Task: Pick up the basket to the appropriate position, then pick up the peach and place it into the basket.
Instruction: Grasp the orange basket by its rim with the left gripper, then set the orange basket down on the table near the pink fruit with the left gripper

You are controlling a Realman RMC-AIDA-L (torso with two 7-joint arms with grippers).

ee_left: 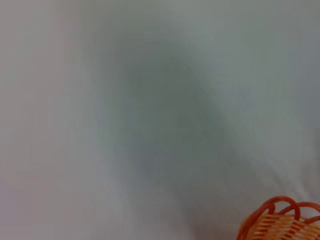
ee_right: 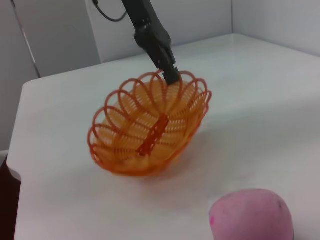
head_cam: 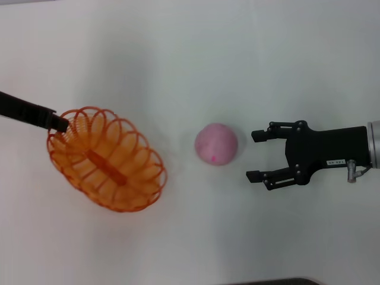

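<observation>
Orange wire basket (head_cam: 107, 159), one: oval, looped scalloped rim, fine ribbed walls, flat bar across the base. It sits at 9 o'clock on the counter (head_cam: 196, 65) and is tipped, its far rim raised. Left gripper (head_cam: 59, 124), one: slim black fingers pinched on that raised rim at the basket's 11 o'clock edge. Pale-pink peach (head_cam: 217, 143), one: round, smooth, matte, with a small darker pink spot; it rests on the counter at centre, well apart from the basket. Right gripper (head_cam: 255, 155), one: black, blocky, at 3 o'clock just beside the peach, fingers spread wide and touching nothing. Counter: white, plain, smooth.
</observation>
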